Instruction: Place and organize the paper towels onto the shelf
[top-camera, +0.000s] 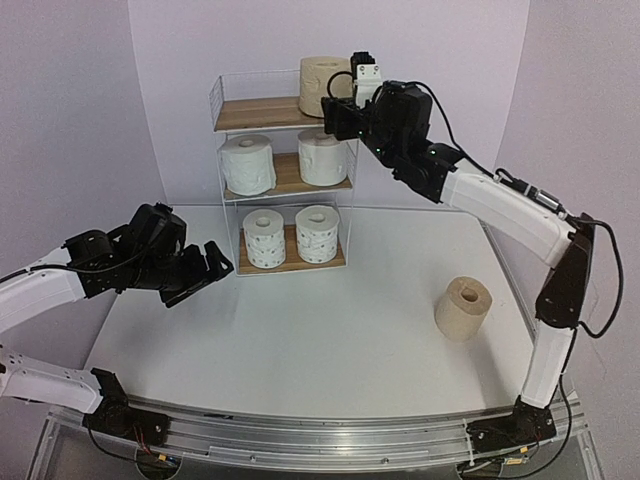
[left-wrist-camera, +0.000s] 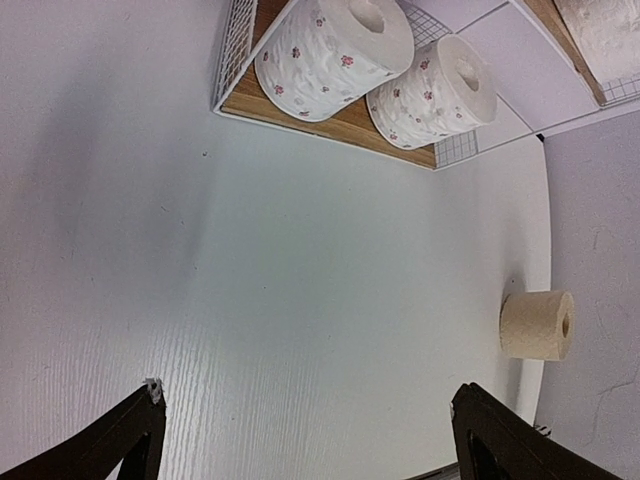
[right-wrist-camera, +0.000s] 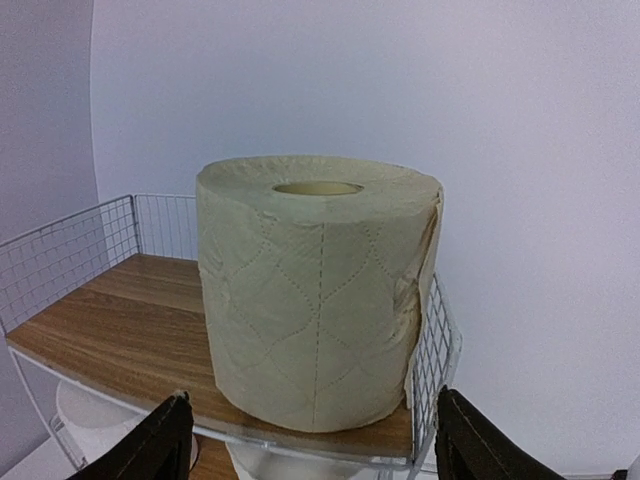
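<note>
Six rolls in all. Five are on the shelf. The top tan roll stands upright at the right end of the top board. Two white rolls stand on the middle board and two dotted rolls on the bottom board. The second tan roll stands upright on the desk, right of the shelf and well apart from it. The right claw is open, its fingers just in front of the top tan roll. The left claw hangs open and empty above the desk, left of the shelf.
</note>
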